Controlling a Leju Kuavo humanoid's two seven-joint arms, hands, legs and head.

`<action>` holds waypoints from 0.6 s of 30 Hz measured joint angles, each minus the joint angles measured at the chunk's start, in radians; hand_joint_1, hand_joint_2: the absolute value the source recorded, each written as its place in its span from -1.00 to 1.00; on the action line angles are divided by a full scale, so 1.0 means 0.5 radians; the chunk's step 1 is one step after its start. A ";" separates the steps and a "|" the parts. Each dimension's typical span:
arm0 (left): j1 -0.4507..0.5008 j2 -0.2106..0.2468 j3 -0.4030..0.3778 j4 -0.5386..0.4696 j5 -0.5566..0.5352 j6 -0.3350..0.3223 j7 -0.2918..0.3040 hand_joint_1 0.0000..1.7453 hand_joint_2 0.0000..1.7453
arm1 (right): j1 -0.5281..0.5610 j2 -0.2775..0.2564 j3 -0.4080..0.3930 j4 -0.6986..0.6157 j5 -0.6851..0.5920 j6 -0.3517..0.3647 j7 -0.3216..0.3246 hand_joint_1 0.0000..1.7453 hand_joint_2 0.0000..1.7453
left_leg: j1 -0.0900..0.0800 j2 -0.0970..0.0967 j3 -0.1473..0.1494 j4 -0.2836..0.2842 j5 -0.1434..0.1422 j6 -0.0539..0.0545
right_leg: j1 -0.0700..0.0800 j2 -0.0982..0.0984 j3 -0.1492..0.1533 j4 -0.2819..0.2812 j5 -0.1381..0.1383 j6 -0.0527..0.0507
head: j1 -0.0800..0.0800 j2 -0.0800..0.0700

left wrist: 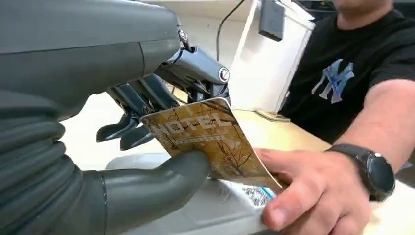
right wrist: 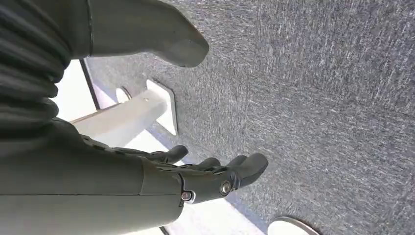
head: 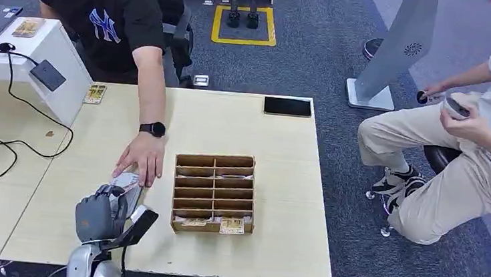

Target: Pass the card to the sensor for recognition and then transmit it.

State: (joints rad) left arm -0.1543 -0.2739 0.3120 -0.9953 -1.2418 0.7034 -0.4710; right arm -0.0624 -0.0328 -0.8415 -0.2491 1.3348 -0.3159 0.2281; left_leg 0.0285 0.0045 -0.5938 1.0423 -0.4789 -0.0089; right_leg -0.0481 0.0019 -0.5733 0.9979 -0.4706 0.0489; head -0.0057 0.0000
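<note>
Left hand: the left hand (head: 99, 214) is seen low over the near-left part of the table (head: 281, 155); the card (left wrist: 208, 139) is pinched between the thick thumb (left wrist: 166, 183) and the darker fingers (left wrist: 147, 100).
Card: a gold-brown patterned card, held tilted in the left hand; its far edge is touched by the person's hand (left wrist: 298, 188), as shown in the left wrist view.
Person, black shirt: seated across the table, arm stretched toward the robot's hand; a dark watch (head: 152, 128) is worn on that wrist. The hand (head: 140, 159) is placed just beside the robot's fingers.
Right hand: the right hand (right wrist: 195, 171) is hung over grey carpet, fingers apart and lightly curved, nothing held.
Sensor: a flat grey-white reader lies on the table under the person's hand, right beneath the card.
Organizer: a wooden slotted tray (head: 214, 193) is set mid-table, just right of the left hand; cards are seen in a few slots.
Other items: a black phone (head: 288, 106) at the far edge; a loose card (head: 95, 93) near the stand; a second person (head: 463, 144) seated to the right, off the table.
</note>
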 joint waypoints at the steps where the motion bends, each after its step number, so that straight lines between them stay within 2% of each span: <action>1: -0.007 -0.005 0.002 0.010 0.018 0.000 -0.009 1.00 1.00 | 0.000 0.000 -0.001 0.000 0.000 0.000 0.000 -1.00 1.00 | 0.000 0.000 0.000 0.000 0.000 0.000 | 0.000 0.000 0.000 0.000 0.000 0.000 | 0.000 0.000; 4: -0.027 -0.015 0.005 0.040 0.110 0.000 -0.052 1.00 1.00 | 0.000 -0.001 -0.002 0.000 0.000 -0.001 0.000 -1.00 1.00 | 0.000 0.000 0.001 0.000 0.000 0.000 | 0.000 0.000 0.000 0.000 0.000 0.000 | -0.001 0.000; 5: -0.042 -0.018 0.005 0.064 0.230 0.000 -0.089 1.00 1.00 | 0.000 -0.001 -0.003 0.000 0.000 -0.003 0.000 -1.00 1.00 | 0.000 0.000 0.001 0.000 0.000 0.000 | 0.000 0.000 0.000 0.000 0.000 0.000 | -0.001 0.000; 6: -0.062 -0.024 -0.002 0.104 0.466 -0.017 -0.125 1.00 1.00 | 0.000 -0.001 -0.007 0.000 0.000 -0.007 -0.004 -1.00 1.00 | 0.000 0.000 0.001 0.000 0.000 0.000 | 0.000 0.000 0.000 0.000 0.000 0.000 | 0.000 0.000; 7: -0.077 -0.029 -0.031 0.124 0.717 -0.054 -0.128 1.00 1.00 | 0.001 0.000 -0.011 0.000 0.001 -0.011 -0.009 -1.00 -1.00 | 0.000 0.000 0.002 0.000 0.000 0.000 | 0.000 0.001 0.000 0.000 0.000 0.000 | 0.000 0.000; 8: -0.085 -0.032 -0.086 0.126 0.997 -0.106 -0.103 1.00 1.00 | 0.002 0.000 -0.022 0.000 0.008 -0.017 -0.020 -1.00 -1.00 | 0.000 0.000 0.002 0.000 0.000 0.000 | 0.000 0.002 0.000 0.000 0.000 0.000 | 0.000 0.000; 11: -0.083 -0.013 -0.296 0.041 1.570 -0.219 0.026 1.00 1.00 | 0.019 0.000 -0.047 0.000 0.039 -0.039 -0.026 -1.00 -1.00 | 0.000 -0.006 0.001 0.000 0.001 0.001 | 0.000 -0.006 0.002 0.000 0.000 0.000 | 0.000 0.000; 13: -0.084 0.010 -0.442 -0.038 1.803 -0.300 0.087 1.00 1.00 | 0.021 0.000 -0.056 0.000 0.060 -0.044 -0.027 -1.00 -1.00 | 0.000 -0.008 0.001 0.000 0.001 0.001 | 0.000 -0.009 0.003 0.000 0.000 0.000 | -0.001 0.000; 16: -0.081 0.029 -0.559 -0.128 2.059 -0.388 0.140 1.00 1.00 | 0.022 0.000 -0.073 0.000 0.074 -0.057 -0.027 -1.00 -1.00 | 0.000 -0.006 0.001 0.000 0.001 0.001 | 0.000 -0.005 0.002 0.000 0.000 0.000 | -0.001 0.000; 18: -0.077 0.055 -0.652 -0.278 2.317 -0.495 0.222 1.00 1.00 | 0.026 0.001 -0.089 0.001 0.101 -0.072 -0.034 -1.00 -1.00 | 0.000 -0.005 -0.002 0.001 0.002 0.002 | 0.000 -0.004 -0.001 0.000 0.000 0.000 | 0.000 0.000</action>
State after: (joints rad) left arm -0.1930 -0.2466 -0.0139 -1.1342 -0.0834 0.4557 -0.3603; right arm -0.0497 -0.0325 -0.8861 -0.2487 1.3851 -0.3520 0.2110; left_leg 0.0287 0.0018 -0.5946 1.0426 -0.4780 -0.0081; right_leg -0.0479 -0.0002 -0.5738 0.9979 -0.4704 0.0491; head -0.0057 0.0000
